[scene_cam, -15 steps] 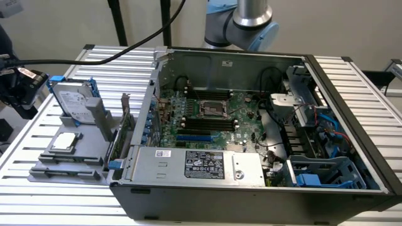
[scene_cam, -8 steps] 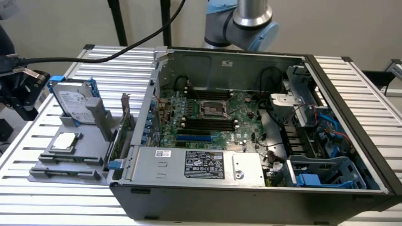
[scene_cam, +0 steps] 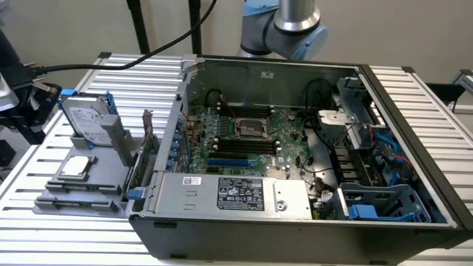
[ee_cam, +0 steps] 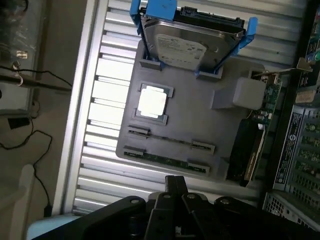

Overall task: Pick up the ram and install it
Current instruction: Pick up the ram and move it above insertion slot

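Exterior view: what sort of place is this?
Probably a robotics lab bench for PC assembly: an open computer case on a slatted metal table, a grey fixture holding a hard drive, and a robot arm behind.

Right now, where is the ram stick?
On the exterior view's left, the ram sits slotted in the gray tray, next to the processor.

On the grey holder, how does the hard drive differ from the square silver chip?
The hard drive stands on edge in a blue bracket; the chip lies flat in a recess. The hard drive is larger and oblong; the chip is small and square. Both are silvery and sit on the grey holder.
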Available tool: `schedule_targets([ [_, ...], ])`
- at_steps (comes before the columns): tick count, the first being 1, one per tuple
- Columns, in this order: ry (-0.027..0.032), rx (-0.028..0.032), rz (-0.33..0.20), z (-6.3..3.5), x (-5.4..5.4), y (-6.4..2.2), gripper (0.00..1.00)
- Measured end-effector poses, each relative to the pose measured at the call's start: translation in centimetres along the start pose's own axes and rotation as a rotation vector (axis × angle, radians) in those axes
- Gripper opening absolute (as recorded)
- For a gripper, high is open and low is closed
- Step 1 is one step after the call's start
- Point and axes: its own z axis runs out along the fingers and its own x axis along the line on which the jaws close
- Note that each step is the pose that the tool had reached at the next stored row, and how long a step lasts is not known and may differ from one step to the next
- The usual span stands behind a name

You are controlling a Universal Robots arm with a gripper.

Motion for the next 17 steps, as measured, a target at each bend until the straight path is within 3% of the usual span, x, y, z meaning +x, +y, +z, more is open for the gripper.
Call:
schedule_targets([
  [17, 0.0044, 0.0069, -0.308, 1.08, 0.0, -0.01, 0.11],
])
